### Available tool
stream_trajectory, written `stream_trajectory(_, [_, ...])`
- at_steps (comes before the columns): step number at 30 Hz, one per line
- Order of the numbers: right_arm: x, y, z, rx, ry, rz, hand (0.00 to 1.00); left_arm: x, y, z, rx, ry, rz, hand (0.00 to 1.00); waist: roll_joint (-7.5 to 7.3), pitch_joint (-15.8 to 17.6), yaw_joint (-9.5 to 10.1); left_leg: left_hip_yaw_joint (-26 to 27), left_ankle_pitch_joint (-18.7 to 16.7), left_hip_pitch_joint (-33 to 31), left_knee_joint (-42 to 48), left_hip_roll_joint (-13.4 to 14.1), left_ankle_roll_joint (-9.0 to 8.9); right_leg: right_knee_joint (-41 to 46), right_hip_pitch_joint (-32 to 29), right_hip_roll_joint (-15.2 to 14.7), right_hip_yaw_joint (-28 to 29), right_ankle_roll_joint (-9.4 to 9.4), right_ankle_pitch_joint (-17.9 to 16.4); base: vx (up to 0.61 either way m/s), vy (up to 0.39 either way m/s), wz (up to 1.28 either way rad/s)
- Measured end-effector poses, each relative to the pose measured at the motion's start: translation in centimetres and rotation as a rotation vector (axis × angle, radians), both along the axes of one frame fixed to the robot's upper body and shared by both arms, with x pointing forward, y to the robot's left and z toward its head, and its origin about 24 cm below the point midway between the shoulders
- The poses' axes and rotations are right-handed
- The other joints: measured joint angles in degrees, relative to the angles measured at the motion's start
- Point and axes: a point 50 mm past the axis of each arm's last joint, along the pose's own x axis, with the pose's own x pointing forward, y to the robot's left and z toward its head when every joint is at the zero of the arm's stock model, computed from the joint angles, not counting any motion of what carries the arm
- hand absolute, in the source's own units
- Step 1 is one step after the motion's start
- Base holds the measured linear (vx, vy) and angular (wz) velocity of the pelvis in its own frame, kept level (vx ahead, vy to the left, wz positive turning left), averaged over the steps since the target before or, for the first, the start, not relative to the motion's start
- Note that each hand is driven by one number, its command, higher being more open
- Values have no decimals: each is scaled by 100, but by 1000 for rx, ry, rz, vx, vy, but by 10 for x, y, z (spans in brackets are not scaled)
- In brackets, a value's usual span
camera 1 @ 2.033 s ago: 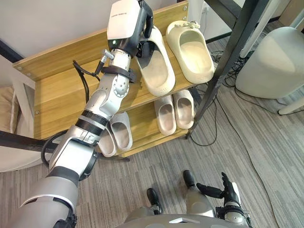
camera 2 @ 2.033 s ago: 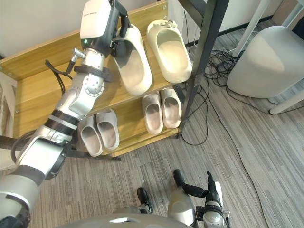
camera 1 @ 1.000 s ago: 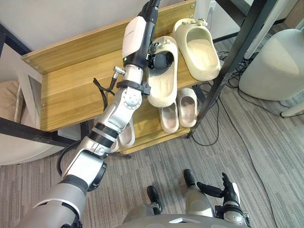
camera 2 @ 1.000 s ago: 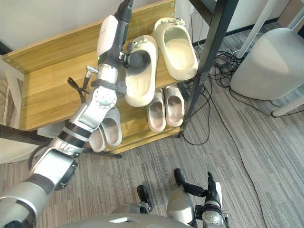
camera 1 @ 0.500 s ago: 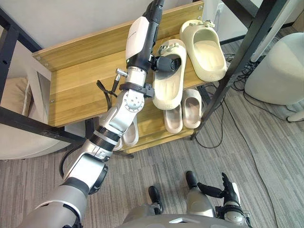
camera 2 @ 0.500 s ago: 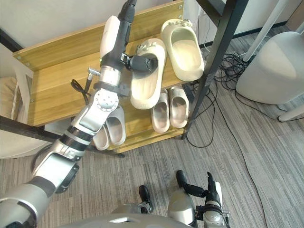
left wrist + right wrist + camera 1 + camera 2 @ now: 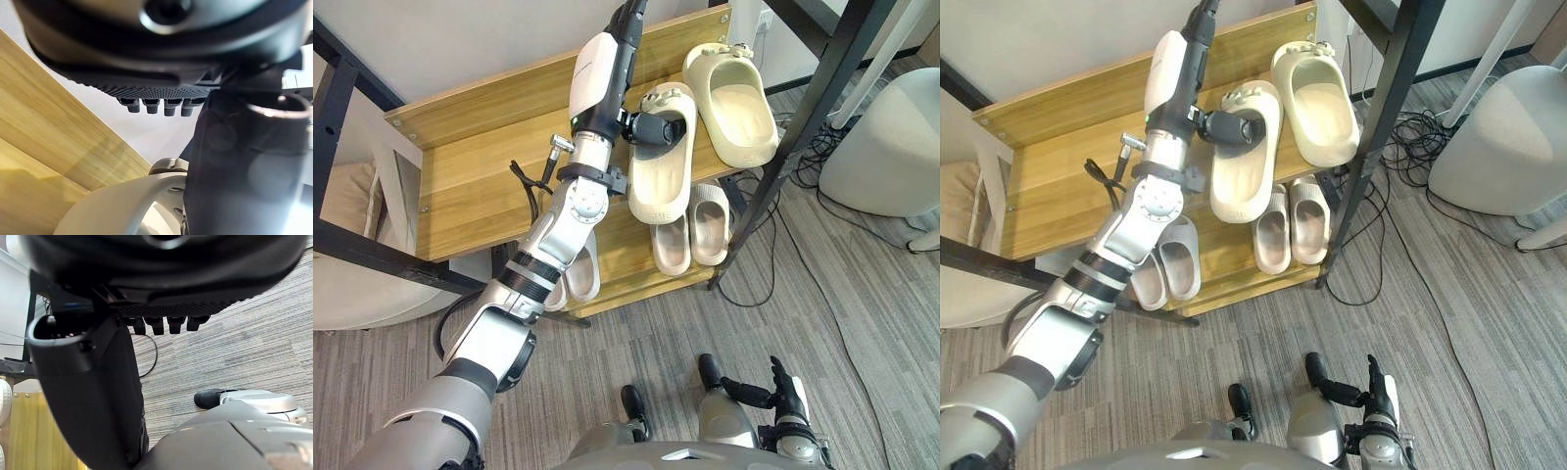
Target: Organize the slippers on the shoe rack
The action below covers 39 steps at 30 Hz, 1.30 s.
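Note:
A wooden shoe rack (image 7: 480,186) stands before me. Two big cream slippers lie on its top shelf: one (image 7: 732,93) at the right end, and one (image 7: 661,171) beside it, its heel over the shelf's front edge. My left hand (image 7: 599,78) lies along the left side of that nearer slipper. Its fingers (image 7: 628,14) point straight up past the shelf's back, and its thumb (image 7: 651,127) sticks sideways into the slipper's mouth. The left wrist view shows the thumb (image 7: 234,161) over the slipper's rim (image 7: 117,205). My right hand (image 7: 785,390) hangs low over the floor, open.
On the lower shelf stand a beige pair (image 7: 690,230) at the right and a grey pair (image 7: 576,276) at the left. A black metal post (image 7: 793,127) crosses by the rack's right end. Cables (image 7: 803,166) and a grey rounded seat (image 7: 891,137) lie further right.
Over two seconds my left hand has turned, its fingers have straightened off the slipper's toe, and the slipper has swung out of line with its mate. The view has shifted. The last half second shows almost no motion.

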Motion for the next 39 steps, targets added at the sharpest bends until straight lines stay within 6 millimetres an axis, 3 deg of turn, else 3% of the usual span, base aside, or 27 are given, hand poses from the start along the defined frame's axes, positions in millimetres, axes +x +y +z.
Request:
stream_trajectory(13, [0, 1, 0, 7, -2, 2, 100, 18, 13, 14, 62, 9, 79, 100, -11, -4, -72, 7, 0, -3, -4, 2, 0, -1, -12, 3, 9, 2, 2, 0, 0, 0])
stream_trajectory(26, [0, 4, -1, 20, 1, 1, 100, 23, 18, 12, 61, 33, 108, 100, -105, -47, -142, 37, -1, -6, -9, 3, 0, -1, -32, 4, 39, 8, 7, 0, 0, 0])
stream_trajectory(39, [-4, 3, -4, 34, 17, -21, 100, 15, 0, -4, -7, 93, 12, 100, -120, -54, -93, -64, 14, 61, -2, 0, 20, 1, 121, -7, -55, 8, 5, 1, 2, 3])
